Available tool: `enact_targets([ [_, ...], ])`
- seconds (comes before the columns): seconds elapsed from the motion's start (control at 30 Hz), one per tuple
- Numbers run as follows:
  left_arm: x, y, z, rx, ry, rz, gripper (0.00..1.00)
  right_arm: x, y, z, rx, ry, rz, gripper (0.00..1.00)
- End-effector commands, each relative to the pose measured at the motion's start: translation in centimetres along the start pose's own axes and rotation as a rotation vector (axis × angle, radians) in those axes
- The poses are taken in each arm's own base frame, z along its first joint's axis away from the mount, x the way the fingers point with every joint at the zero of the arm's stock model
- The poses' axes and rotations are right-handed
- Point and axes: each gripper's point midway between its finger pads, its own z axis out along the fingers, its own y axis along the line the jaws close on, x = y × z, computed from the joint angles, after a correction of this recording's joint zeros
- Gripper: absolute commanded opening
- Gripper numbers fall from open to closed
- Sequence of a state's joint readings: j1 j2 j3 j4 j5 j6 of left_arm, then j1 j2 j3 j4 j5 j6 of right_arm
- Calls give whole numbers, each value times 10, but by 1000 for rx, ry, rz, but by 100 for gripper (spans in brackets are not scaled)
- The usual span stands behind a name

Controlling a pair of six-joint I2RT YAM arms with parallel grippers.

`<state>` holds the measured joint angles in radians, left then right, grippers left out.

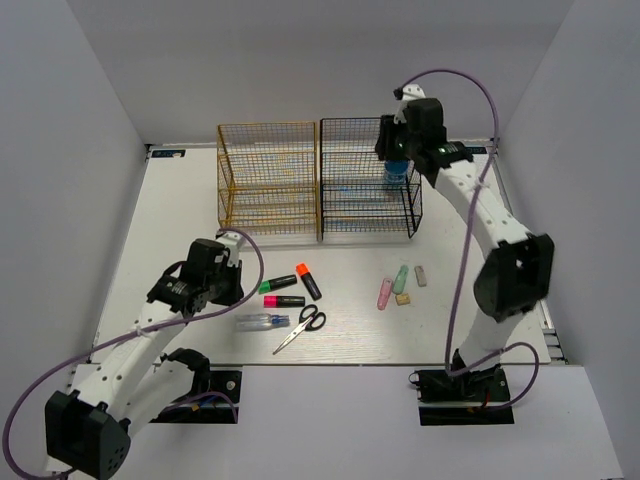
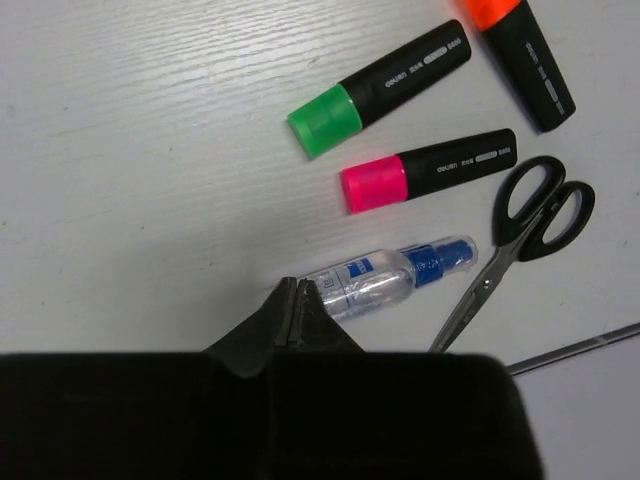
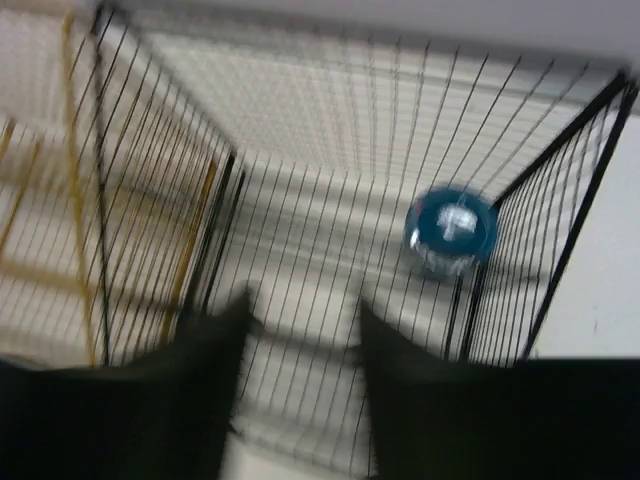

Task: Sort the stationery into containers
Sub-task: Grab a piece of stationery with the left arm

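Item: clear blue-capped tube (image 2: 385, 277), lying on table (image 2: 120, 150) beside scissors (image 2: 520, 240). We judge it light, slick, roll-prone; grip mid-barrel. Left end effector (image 2: 295, 293) pinched closed, empty; right end effector (image 3: 302, 312) spread, empty.

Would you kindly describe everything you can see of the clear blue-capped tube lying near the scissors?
The clear tube looks like transparent plastic, with a blue-and-white label and a blue cap. It lies on its side on the white table, cap toward the scissors, beside the pink highlighter, touching neither. The left gripper, jaws shut, is at its base.
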<state>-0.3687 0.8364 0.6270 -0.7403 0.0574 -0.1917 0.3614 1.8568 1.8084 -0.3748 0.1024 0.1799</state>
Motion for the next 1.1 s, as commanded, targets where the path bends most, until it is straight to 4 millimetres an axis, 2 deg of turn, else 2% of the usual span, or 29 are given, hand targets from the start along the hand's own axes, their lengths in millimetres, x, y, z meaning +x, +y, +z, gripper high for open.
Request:
enact_targets([
  [0.0, -7, -17, 7, 74, 7, -17, 0, -18, 44, -91, -305, -114, -162, 61],
  [0.03, -5, -20, 12, 65, 55, -27, 0, -10, 50, -104, -359, -115, -189, 90],
  [0.07, -11, -22, 10, 51, 60, -26, 0, 4, 70, -122, -507, -109, -261, 91],
  [0.1, -11, -22, 12, -12, 60, 27, 7, 35, 69, -148, -549, -79, -277, 91],
  [0.13, -17, -26, 14, -31, 75, 41, 23, 46, 71, -158, -580, -73, -311, 72],
  [0.17, -24, -29, 16, -68, 75, 60, 45, 66, 79, -176, -665, -59, -340, 1],
  [0.2, -23, -48, 16, -43, 94, 146, 75, 87, 75, -180, -678, -8, -331, 0],
  [0.23, -26, -47, 16, -64, 99, 203, 81, 104, 76, -197, -712, 16, -355, 0],
  [0.27, -18, -51, 23, -59, 164, 287, 85, 119, 77, -205, -754, 38, -396, 0],
  [0.3, -23, -53, 12, -48, 205, 347, 85, 128, 78, -211, -790, 41, -433, 15],
  [0.33, -18, -58, 9, -7, 247, 374, 82, 148, 77, -219, -815, 76, -434, 49],
  [0.37, -14, -58, 10, 9, 285, 423, 75, 158, 76, -224, -834, 92, -443, 63],
  [0.4, -7, -56, 5, 27, 329, 471, 60, 163, 79, -229, -881, 75, -485, 71],
  [0.43, 0, -62, 2, 95, 357, 515, 32, 176, 78, -234, -901, 85, -484, 71],
  [0.47, 7, -59, -1, 123, 391, 588, 27, 179, 78, -237, -909, 85, -485, 71],
  [0.5, 17, -58, -5, 149, 436, 610, 27, 186, 82, -241, -947, 87, -487, 71],
  [0.57, 27, -55, -5, 180, 456, 707, 54, 191, 84, -241, -980, 87, -480, 71],
  [0.6, 35, -54, -6, 191, 473, 728, 63, 194, 87, -244, -1007, 89, -475, 71],
  [0.63, 39, -54, -6, 201, 471, 742, 81, 194, 88, -245, -1021, 89, -478, 71],
  [0.77, 47, -54, -10, 235, 488, 754, 98, 197, 87, -247, -1022, 99, -477, 71],
  [0.87, 53, -53, -6, 234, 488, 778, 98, 200, 85, -246, -1018, 104, -475, 71],
  [0.93, 54, -44, 2, 190, 499, 800, 96, 201, 85, -248, -1023, 107, -470, 71],
  [1.07, 56, -41, 17, 163, 534, 816, 88, 201, 86, -251, -1031, 105, -471, 71],
])
